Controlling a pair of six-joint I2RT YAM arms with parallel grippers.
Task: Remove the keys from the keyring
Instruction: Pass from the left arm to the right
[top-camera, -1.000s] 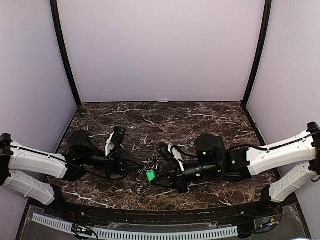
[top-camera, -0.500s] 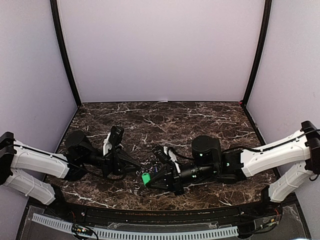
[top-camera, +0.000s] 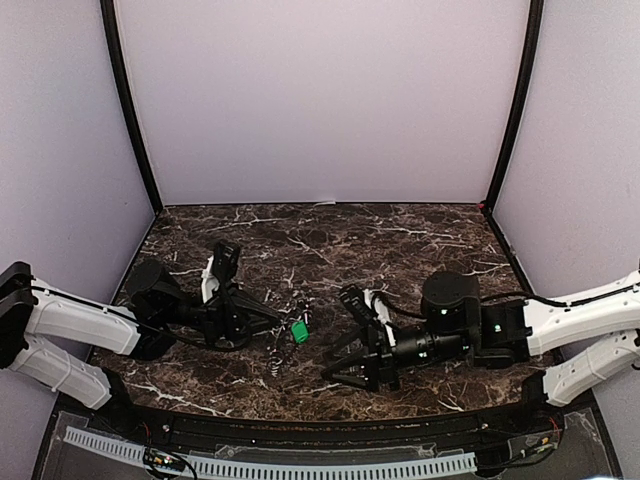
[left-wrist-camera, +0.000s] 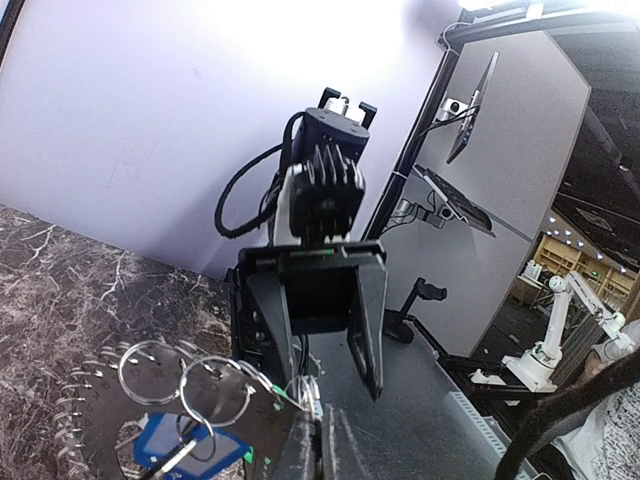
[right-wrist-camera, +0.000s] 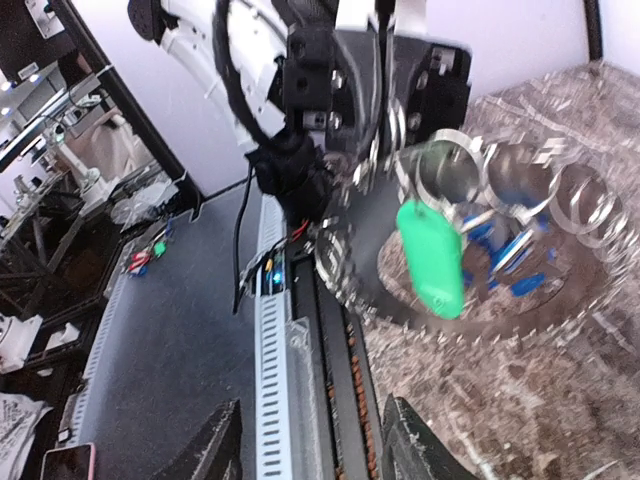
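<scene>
Scene: two robot arms lie low over a dark marble table (top-camera: 400, 240), their grippers facing each other near its middle.
Left gripper (top-camera: 262, 318): fingers pressed together, pinching the rim of the keyring (left-wrist-camera: 95, 420) and holding it tilted up off the table.
Right gripper (top-camera: 343, 360): fingers spread wide and holding nothing. It sits just beside the keyring without touching it.
Keyring: a flat grey toothed ring between the two grippers, at the left gripper's tip.
Split rings (left-wrist-camera: 215, 390): several small wire loops threaded along the keyring's edge, carrying the keys.
Green key (top-camera: 298, 331): hangs from one split ring on the side facing the right gripper, and looks still attached.
Blue keys (right-wrist-camera: 497, 250): clustered against the keyring's face and centre hole, also still on their loops.
Progress: no loose key shows on the table, so the task looks barely begun or not begun.
Left to do: every key still has to come off, judging by these views. The green one is likeliest first, since it hangs nearest the open fingers.
</scene>
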